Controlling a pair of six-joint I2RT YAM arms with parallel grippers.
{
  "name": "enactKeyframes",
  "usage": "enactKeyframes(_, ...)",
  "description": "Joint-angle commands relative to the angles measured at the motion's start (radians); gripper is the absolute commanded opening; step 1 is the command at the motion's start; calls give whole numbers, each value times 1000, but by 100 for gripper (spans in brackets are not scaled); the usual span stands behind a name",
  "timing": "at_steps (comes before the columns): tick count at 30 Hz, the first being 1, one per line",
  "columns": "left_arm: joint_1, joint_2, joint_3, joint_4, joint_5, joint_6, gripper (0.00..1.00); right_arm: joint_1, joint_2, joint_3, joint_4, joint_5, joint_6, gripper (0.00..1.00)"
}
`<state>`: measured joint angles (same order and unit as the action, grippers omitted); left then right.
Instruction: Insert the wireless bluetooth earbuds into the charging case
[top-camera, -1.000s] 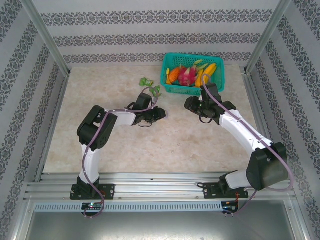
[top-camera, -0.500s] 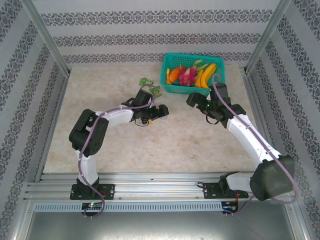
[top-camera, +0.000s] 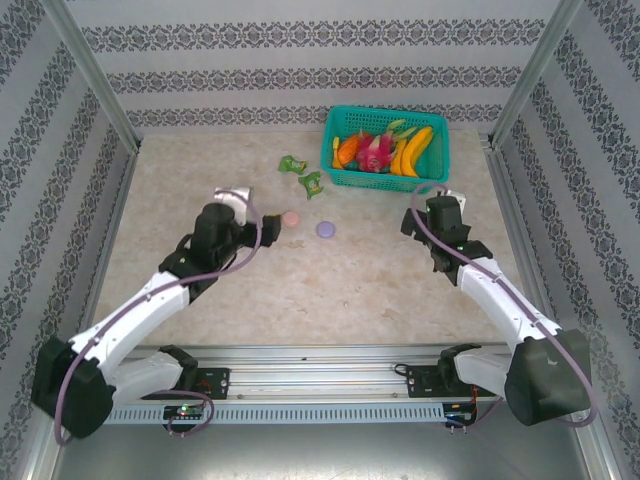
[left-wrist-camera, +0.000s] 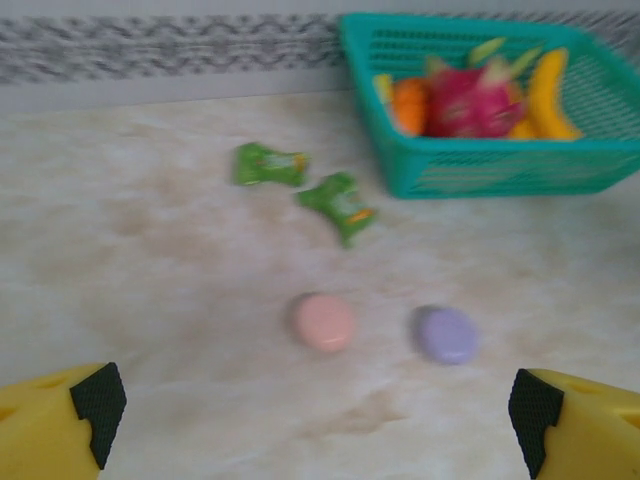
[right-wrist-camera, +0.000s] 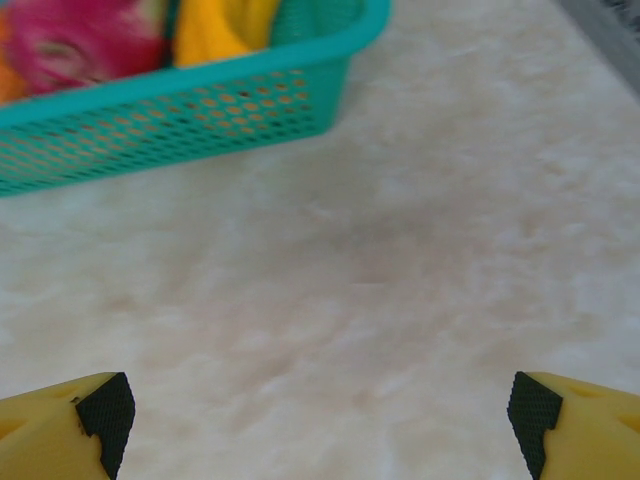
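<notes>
Presently the left gripper (left-wrist-camera: 314, 405) stands spread wide with nothing between its fingers. Its yellow fingertips (left-wrist-camera: 45, 430) with black pads are cut off at the bottom corners of the left wrist view. Ahead of it on the table (top-camera: 350, 290) lie the pink case (left-wrist-camera: 324, 322) and the purple case (left-wrist-camera: 447, 334), near each other but not touching. Both read as smooth round discs. The wrist picture is soft, so no seam or lid can be made out, and whether the earbuds are inside them cannot be told. From above, the pink case lies just beyond the left gripper and the purple case nearer the table's middle. Two green wrappers (left-wrist-camera: 340, 203) lie crumpled beyond the cases, beside the basket (top-camera: 385, 180). The basket stands at the far edge and holds bananas (top-camera: 413, 150), a pink fruit (top-camera: 372, 152) and something orange. The right gripper (right-wrist-camera: 318, 410) is likewise spread and empty above bare table, with the basket's mesh wall across the top of its wrist view. Its fingertips are cropped at the lower corners, and the fruit there is a blur of pink and yellow
</notes>
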<state>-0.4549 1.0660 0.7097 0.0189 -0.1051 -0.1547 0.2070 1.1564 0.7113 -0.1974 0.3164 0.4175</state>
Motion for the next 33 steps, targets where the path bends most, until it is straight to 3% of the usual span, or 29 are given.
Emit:
enactKeyframes(1,77,-54,-141,188,-125,234,100,-23,1,-64,214,141,-142,98)
enactKeyframes(5,197,-59,-286,359,-125,243,100,-55,23,-152,392,108,-218,98)
enactKeyframes(11,319,76,-438,704,-90,198,100,-73,118,-242,670,95,-305,98)
enactKeyframes(15,391,191,-444,808,9,180,100,-75,209,-290,880,70,-404,98)
enactKeyframes(18,453,287,-421,863,126,156,100,-108,250,-324,992,-59,-415,97)
enactKeyframes(22,488,430,-405,959,274,164,100,-114,394,-432,1339,-183,-451,97)
enactKeyframes(24,490,495,-380,975,314,180,100,-135,364,-389,1216,-232,-441,98)
enactKeyframes(26,491,485,-303,804,328,187,100,-192,361,-320,1087,-302,-391,98)
enactKeyframes(27,500,502,-315,865,328,169,100,-213,368,-322,1106,-338,-374,98)
enactKeyframes(33,501,501,-302,825,276,154,100,-191,357,-329,1102,-295,-393,98)
